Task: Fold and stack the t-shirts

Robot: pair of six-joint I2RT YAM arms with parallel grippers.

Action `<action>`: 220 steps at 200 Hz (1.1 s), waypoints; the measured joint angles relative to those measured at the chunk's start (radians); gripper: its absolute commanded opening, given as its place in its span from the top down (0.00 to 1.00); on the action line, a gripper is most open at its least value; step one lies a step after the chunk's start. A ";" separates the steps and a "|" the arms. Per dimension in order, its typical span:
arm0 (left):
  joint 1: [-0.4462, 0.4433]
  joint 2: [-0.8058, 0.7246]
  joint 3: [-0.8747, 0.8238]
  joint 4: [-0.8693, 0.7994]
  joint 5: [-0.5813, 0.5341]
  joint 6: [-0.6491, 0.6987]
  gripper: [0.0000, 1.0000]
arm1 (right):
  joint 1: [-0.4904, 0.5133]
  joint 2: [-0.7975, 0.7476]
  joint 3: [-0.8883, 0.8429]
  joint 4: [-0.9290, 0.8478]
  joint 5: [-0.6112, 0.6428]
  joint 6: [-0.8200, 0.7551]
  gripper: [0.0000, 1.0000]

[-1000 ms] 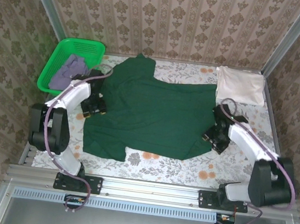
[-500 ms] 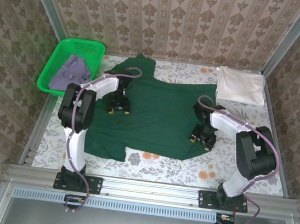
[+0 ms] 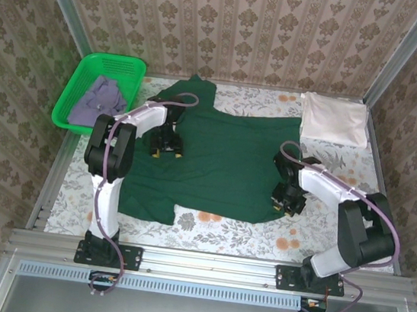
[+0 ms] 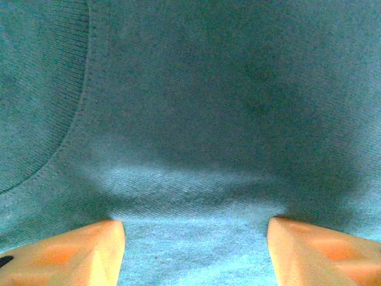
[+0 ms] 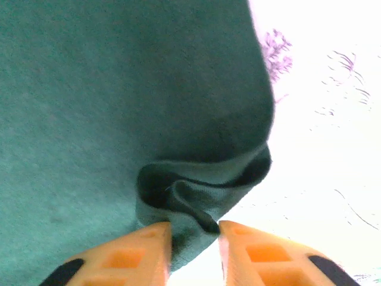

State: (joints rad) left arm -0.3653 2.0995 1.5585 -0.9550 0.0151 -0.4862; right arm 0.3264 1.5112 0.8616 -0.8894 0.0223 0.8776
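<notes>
Right fingers (image 5: 140, 256) closing on dark green shirt (image 3: 223, 158) — lying crosswise.

A: Where's your dark green t-shirt (image 3: 216, 153)?
B: Spread mostly flat across the middle of the surface (image 3: 259, 236), collar toward the left, right hem puckered into a small fold.
A: And the others?
B: Your cream-white t-shirt (image 3: 335, 119) lies folded at the far right corner; the greyish-lavender t-shirt (image 3: 96, 101) sits crumpled in the green basket (image 3: 117, 59).
</notes>
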 measured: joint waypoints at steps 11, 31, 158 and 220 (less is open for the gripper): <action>0.000 0.000 0.000 0.003 0.000 -0.002 0.34 | 0.000 -0.029 -0.023 -0.003 0.000 0.011 0.78; 0.003 0.000 -0.005 0.010 0.000 -0.006 0.34 | -0.001 -0.075 -0.067 -0.006 0.000 0.025 0.88; 0.007 -0.009 0.019 -0.006 0.007 -0.015 0.23 | -0.196 -0.405 -0.216 -0.148 0.052 0.244 0.55; 0.007 -0.019 0.230 -0.019 0.003 -0.018 0.31 | -0.193 -0.187 0.016 0.011 0.097 0.198 0.72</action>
State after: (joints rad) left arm -0.3584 2.0800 1.7889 -0.9745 0.0185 -0.5037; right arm 0.1333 1.3247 0.8780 -0.8780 0.1192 1.0752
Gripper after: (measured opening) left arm 0.704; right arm 0.298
